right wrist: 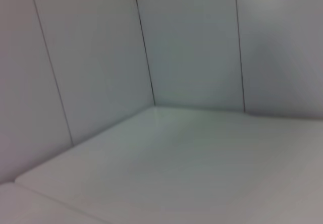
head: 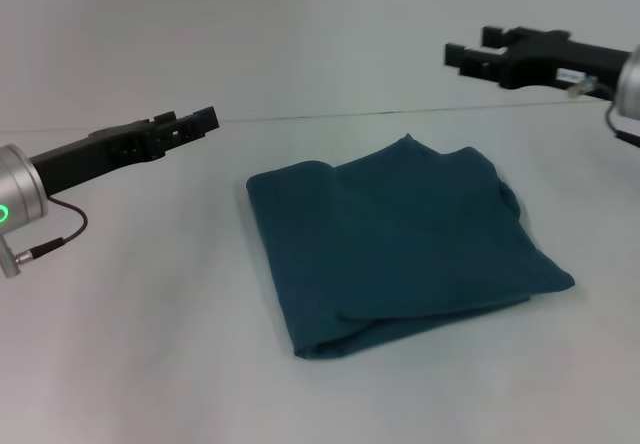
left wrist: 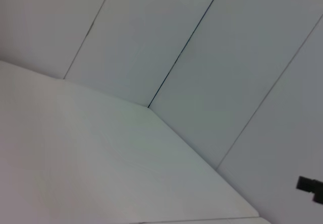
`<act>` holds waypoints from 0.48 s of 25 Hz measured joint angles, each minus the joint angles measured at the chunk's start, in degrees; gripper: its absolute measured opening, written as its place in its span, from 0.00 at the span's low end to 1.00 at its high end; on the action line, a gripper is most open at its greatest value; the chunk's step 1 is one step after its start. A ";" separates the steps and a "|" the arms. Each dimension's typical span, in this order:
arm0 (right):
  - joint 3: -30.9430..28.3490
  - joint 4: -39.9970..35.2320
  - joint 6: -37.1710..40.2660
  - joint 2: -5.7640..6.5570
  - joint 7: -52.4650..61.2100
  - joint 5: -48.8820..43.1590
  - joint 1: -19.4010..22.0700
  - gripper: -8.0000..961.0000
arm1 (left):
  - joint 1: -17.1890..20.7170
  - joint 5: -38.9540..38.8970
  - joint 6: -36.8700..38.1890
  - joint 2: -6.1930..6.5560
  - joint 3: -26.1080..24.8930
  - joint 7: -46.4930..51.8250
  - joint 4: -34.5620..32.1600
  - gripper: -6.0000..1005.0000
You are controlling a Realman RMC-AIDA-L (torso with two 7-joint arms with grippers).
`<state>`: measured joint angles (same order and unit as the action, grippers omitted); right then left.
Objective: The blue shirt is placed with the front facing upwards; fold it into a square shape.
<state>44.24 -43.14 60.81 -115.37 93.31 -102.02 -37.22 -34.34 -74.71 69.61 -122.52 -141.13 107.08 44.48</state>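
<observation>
The blue shirt [head: 400,239] lies folded into a compact, roughly square bundle in the middle of the white table [head: 140,344], plain teal side up, with no lettering showing. My left gripper [head: 200,120] hovers open above the table, left of the shirt and clear of it. Higher up, past the shirt's far right corner, my right gripper [head: 470,50] hangs open with nothing in it. Neither wrist view shows the shirt. The left wrist view has only a small dark gripper tip [left wrist: 310,187] at its edge.
Bare white table surrounds the shirt on all sides. A panelled white wall [head: 320,34] rises behind the table's far edge. Both wrist views show table surface and wall panels with dark seams.
</observation>
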 joint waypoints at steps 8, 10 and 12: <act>-1.35 -1.91 0.28 0.36 -1.05 1.62 2.87 0.86 | 0.16 0.00 -0.39 -0.02 -0.14 -1.81 0.21 0.85; -1.06 -3.49 1.75 0.36 -1.34 1.27 3.60 0.91 | 0.16 0.00 -0.23 0.08 -0.12 -2.66 0.23 0.87; -0.83 -4.82 4.19 0.38 -1.86 0.99 4.16 0.96 | 0.16 0.00 0.34 0.34 0.07 -3.42 0.26 0.87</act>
<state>43.41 -47.96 65.00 -114.99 91.44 -101.02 -33.07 -34.19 -74.71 69.95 -122.18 -141.06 103.65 44.73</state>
